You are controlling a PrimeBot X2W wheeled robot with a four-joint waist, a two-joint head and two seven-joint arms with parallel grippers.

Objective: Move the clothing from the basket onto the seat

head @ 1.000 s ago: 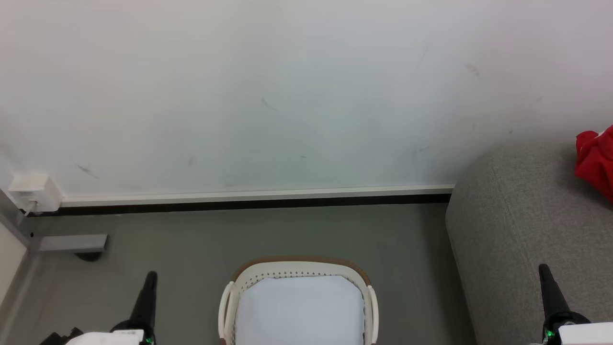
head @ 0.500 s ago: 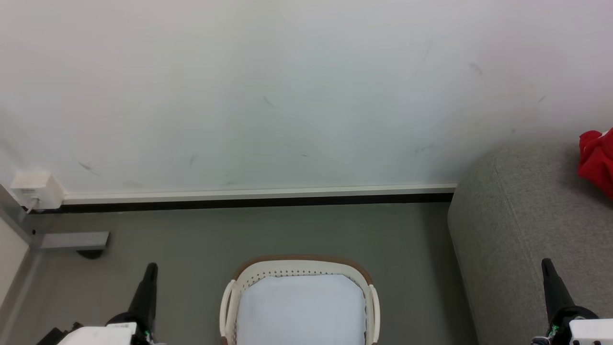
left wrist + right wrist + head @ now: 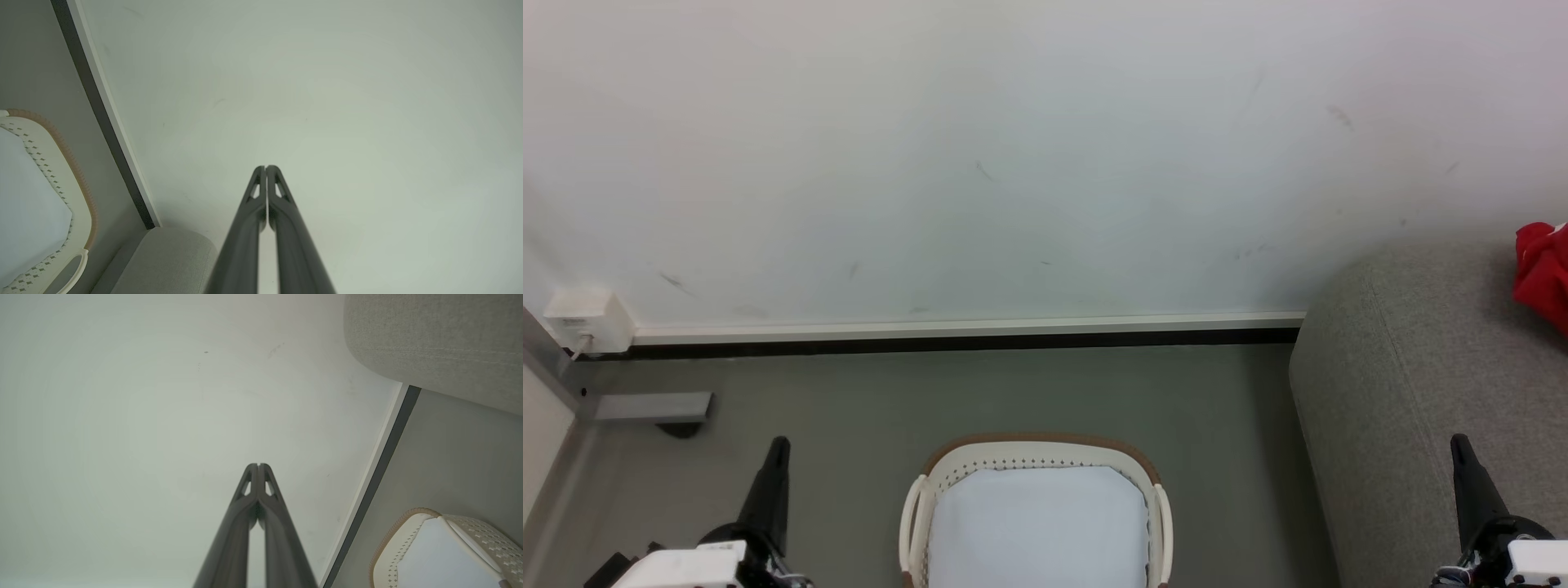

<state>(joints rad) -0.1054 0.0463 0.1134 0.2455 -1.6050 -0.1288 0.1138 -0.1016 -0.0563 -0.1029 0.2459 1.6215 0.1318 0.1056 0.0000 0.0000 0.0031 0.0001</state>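
Watching the left fingers [image 3: 770,490] down at lower left: pressed tip to tip, gripping nothing, touching nothing, pointing up over bare floor [image 3: 1045,392]. Confirming it from the left wrist view, both fingers [image 3: 253,212] lying flush against each other before the pale wall [image 3: 327,102]. Finding the right fingers [image 3: 1470,490] the same at lower right, closed and empty, hanging over the seat [image 3: 1405,367]; checking the right wrist view, fingers [image 3: 245,510] shut there too.

Counting now: one basket [image 3: 1036,447] at bottom centre, one pale sheet [image 3: 1037,523] filling it, one bunch of red clothing [image 3: 1542,273], one seat.

Spotting that clothing lying up on the seat at the far right, cut off by the picture's edge, well apart from the basket.

Noting open floor between basket rim and skirting board [image 3: 964,331], a strip of floor between basket and the seat's rounded corner, more floor to the basket's left.
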